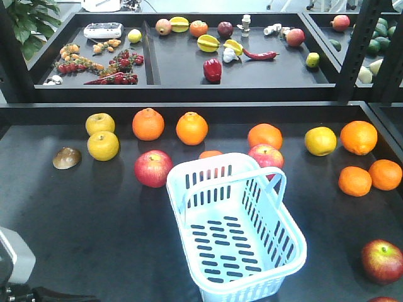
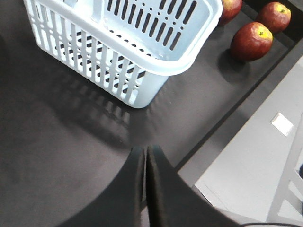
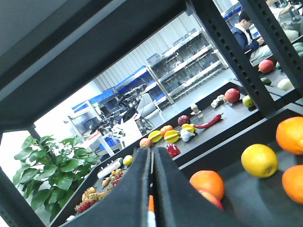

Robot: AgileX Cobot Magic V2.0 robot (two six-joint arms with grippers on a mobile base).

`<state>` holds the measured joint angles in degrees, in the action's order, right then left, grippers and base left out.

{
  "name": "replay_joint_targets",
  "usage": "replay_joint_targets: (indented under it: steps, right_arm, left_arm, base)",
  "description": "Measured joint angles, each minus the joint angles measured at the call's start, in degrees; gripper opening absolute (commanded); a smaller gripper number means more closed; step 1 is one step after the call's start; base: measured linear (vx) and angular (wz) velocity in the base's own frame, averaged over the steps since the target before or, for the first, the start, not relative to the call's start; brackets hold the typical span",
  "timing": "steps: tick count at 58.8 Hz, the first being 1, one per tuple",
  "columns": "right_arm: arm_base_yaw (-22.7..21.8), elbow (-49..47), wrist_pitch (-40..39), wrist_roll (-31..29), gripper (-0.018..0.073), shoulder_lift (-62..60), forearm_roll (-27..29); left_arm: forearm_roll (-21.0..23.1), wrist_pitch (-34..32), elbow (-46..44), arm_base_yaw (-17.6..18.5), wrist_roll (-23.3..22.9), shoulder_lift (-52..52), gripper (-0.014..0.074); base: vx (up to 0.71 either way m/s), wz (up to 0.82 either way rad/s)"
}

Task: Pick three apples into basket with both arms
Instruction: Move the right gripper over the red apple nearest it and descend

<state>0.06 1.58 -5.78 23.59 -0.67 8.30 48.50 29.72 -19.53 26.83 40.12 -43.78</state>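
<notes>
Left black gripper [image 2: 145,155] and right black gripper [image 3: 152,153] both clenched, empty. Those dark red round apples [image 1: 153,168] look firm and slick, so pinch across the middle.

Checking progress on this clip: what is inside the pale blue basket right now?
Nothing: the basket shows only its bare slotted floor in the front view. The strip of floor just behind its near wall is hidden by the rim. The red apple beside it lies outside.
</notes>
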Motion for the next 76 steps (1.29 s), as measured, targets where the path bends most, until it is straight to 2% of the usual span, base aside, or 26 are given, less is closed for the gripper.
replay_joint_targets:
  steps: [5, 14, 21, 25, 32, 44, 49, 53, 57, 69, 76]
  right_arm:
    - [0.0, -3.7, 6.6, -0.1, -0.0005, 0.0, -2.9]
    - [0.0, -20.1, 25.3, -4.1, -0.0005, 4.6, -11.7]
    - [0.0, -32.3, 41.1, -8.6, -0.0004, 13.0, -14.4]
    - [0.0, -37.3, 47.6, -11.5, -0.0004, 18.3, -15.1]
    - [0.0, -41.5, 50.9, -14.3, -0.0004, 25.4, -16.8]
    - [0.0, -42.1, 53.6, -15.2, 0.0002, 34.2, -17.4]
    - [0.0, -42.2, 56.4, -15.4, 0.0032, 39.3, -17.9]
    - [0.0, -43.2, 59.7, -15.6, 0.0084, 44.7, -18.3]
    - [0.0, -44.9, 62.3, -15.8, 0.0172, 49.8, -18.4]
    - [0.0, -48.7, 67.8, -15.5, 0.0582, 63.4, -18.9]
    - [0.0, -48.9, 68.9, -15.4, 0.0730, 69.9, -20.8]
  left_arm:
    - [0.0, -0.4, 0.0, 0.0, 0.0, 0.0, -0.0006]
    - [0.0, -1.0, 0.0, 0.0, 0.0, 0.0, -0.0006]
    - [0.0, -1.4, 0.0, 0.0, 0.0, 0.0, -0.0006]
    - [0.0, -1.6, 0.0, 0.0, 0.0, 0.0, -0.0006]
    - [0.0, -1.8, 0.0, 0.0, 0.0, 0.0, -0.0006]
    - [0.0, -2.0, 0.0, 0.0, 0.0, 0.0, -0.0006]
    - [0.0, -2.0, 0.0, 0.0, 0.0, 0.0, -0.0006]
    - [0.0, -2.0, 0.0, 0.0, 0.0, 0.0, -0.0006]
    - [0.0, -2.0, 0.0, 0.0, 0.0, 0.0, -0.0006]
    - [0.0, -2.0, 0.0, 0.0, 0.0, 0.0, -0.0006]
    - [0.0, -2.0, 0.0, 0.0, 0.0, 0.0, -0.0006]
  base:
    - [0.00, 0.00]
    - [0.00, 0.00]
    - [0.00, 0.00]
    - [0.00, 0.00]
    - [0.00, 0.00]
    - [0.00, 0.00]
    - [0.00, 0.00]
    - [0.00, 0.00]
    - [0.00, 0.00]
    - [0.00, 0.00]
    - [0.00, 0.00]
